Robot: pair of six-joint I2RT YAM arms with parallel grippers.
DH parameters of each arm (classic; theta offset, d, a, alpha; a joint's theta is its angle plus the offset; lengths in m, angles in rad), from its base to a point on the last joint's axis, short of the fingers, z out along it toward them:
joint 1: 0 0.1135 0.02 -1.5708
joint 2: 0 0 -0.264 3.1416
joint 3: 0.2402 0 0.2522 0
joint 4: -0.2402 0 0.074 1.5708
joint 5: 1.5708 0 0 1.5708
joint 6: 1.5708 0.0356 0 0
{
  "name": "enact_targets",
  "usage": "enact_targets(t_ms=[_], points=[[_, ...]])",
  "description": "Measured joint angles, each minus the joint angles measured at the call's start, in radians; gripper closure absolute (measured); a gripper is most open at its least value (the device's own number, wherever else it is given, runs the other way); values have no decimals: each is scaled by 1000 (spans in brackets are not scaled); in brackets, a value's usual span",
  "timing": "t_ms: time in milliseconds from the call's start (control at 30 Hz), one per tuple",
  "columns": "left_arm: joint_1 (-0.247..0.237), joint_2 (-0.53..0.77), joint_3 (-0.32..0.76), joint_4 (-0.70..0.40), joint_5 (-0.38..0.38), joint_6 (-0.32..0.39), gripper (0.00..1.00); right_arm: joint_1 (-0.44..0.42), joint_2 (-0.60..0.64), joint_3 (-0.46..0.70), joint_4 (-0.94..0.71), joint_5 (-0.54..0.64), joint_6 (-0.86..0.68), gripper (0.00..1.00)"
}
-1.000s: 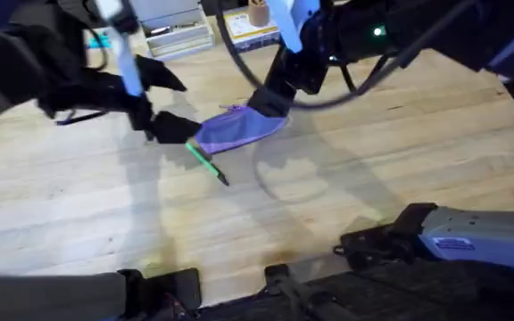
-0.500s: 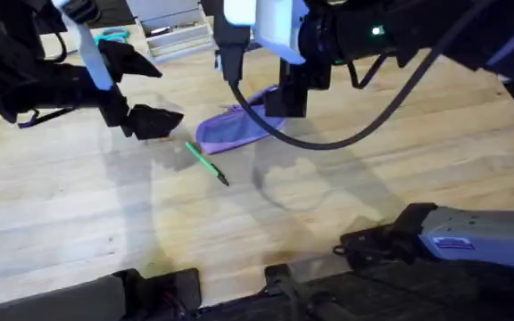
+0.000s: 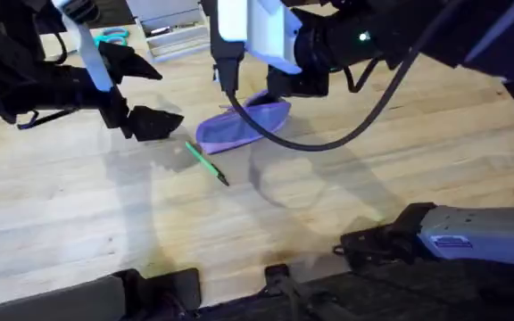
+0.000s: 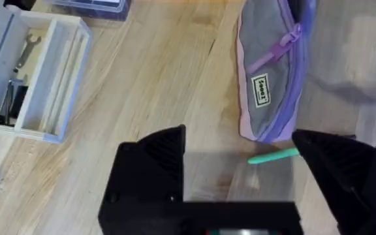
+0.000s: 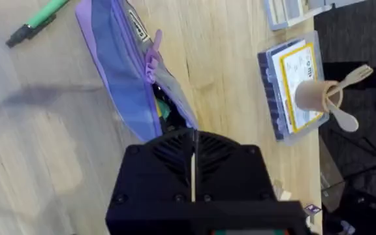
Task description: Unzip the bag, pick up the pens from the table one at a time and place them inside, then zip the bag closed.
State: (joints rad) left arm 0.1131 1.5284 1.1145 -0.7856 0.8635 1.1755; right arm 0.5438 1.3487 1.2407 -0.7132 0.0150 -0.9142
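The lilac bag (image 3: 239, 127) lies on the table (image 3: 346, 196) at centre back, its zipper pull (image 5: 152, 55) partway along the top. A dark gap with something green shows in the bag (image 5: 119, 72) near my right gripper. The green pen (image 3: 206, 164) lies on the wood just in front of the bag's left end. My left gripper (image 3: 150, 94) hangs open to the left of the bag, and in its wrist view the bag (image 4: 269, 85) and pen (image 4: 273, 156) lie beyond the fingers. My right gripper (image 5: 193, 140) is shut over the bag's far right end; whether it pinches cloth is hidden.
A pale divided tray (image 4: 51, 72) with small tools stands at the back left, teal scissors (image 3: 110, 36) beside it. A box with a yellow label (image 5: 292, 78) and a cup of wooden utensils (image 5: 318, 98) sit at the back. A resting arm segment (image 3: 471, 236) lies front right.
My left gripper has drawn back to the left, away from the bag's left end. The right arm has turned and shut its gripper over the bag's right end, which now shows. The pen has not moved.
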Motion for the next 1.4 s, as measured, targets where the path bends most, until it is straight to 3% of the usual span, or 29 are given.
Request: enact_targets(t_ms=[600,1367,1400], points=[[0,0,0,-4,0,0,6,-7,216,0,47,-64,-154,968],[0,0,0,-4,0,3,7,-15,335,4,78,-150,-187,968],[0,0,0,-4,0,3,7,-15,335,4,80,-150,-188,845]])
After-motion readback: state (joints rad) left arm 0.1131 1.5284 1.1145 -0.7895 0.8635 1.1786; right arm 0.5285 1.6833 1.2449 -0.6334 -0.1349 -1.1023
